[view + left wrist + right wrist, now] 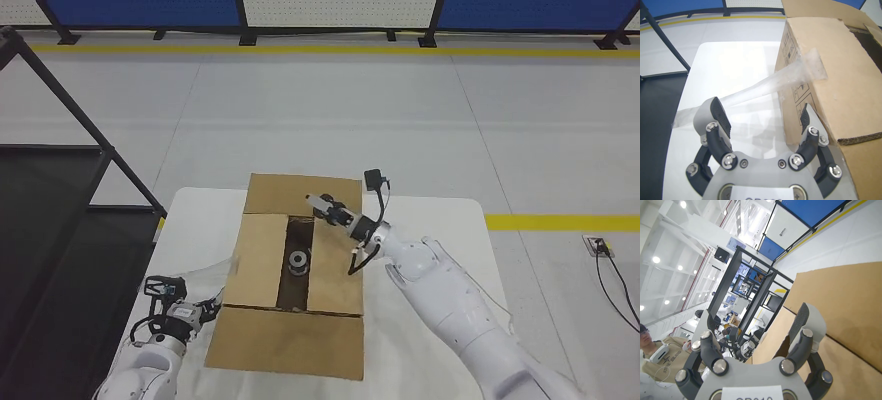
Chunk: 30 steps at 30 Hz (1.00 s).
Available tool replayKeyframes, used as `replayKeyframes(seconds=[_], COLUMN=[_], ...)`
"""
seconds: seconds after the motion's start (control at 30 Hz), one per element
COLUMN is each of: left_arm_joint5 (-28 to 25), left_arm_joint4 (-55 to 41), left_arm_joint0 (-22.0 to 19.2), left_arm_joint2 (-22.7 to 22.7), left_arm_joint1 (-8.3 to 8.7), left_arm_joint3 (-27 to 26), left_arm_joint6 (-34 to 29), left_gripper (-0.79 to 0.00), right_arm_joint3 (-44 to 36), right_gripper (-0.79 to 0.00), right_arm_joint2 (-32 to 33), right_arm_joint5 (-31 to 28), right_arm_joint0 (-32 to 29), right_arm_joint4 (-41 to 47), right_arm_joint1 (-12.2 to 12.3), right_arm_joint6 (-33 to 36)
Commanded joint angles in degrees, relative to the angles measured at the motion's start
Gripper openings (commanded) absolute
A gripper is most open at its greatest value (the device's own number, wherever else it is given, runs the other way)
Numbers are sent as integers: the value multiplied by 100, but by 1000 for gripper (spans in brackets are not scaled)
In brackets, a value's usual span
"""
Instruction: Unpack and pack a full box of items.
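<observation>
**Loose tape and a half-raised flap were the risks**

The left hand hung low over the worktop, fingers apart and nothing between them. A strip of clear tape ran from behind one finger out to the top edge of the cardboard box, which stood just beside the other finger. Whether the tape clung to that finger could not be told. At the box's far end the right hand was also spread, with nothing between its fingers. Beside that hand, in the gap between the flaps, sat a dark round item.

If the tape was stuck, drawing the left hand away would probably drag the box askew. A hard pull on the flap could tear the cardboard or tip the box, since nothing steadied it.
</observation>
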Motion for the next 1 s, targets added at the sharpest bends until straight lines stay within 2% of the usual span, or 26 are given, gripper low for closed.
replayKeyframes(seconds=[0.0,0.23,0.4,0.6,0.73,0.97], left_arm_joint5=[3,-89,-184,-532,-738,-834], left_arm_joint4=[31,-161,-421,-466,-390,121], left_arm_joint0=[38,251,460,832,1033,1222], left_arm_joint2=[7,-194,-513,-766,-832,-695], left_arm_joint1=[-6,-9,1,17,20,14], left_arm_joint3=[-38,-206,-354,-666,-829,-1127], left_arm_joint6=[15,169,276,527,680,795], left_gripper=[0,0,0,0,0,0], right_arm_joint3=[-71,-208,-192,80,347,722], right_gripper=[0,0,0,0,0,0], right_arm_joint2=[-5,-160,-346,-636,-689,-483], right_arm_joint5=[140,609,969,1499,1517,1023], right_arm_joint0=[-3,35,92,246,345,483], right_arm_joint4=[-24,-217,-380,-545,-319,573], right_arm_joint1=[13,-18,-143,-399,-561,-762], right_arm_joint6=[419,1451,1554,1460,1609,2129])
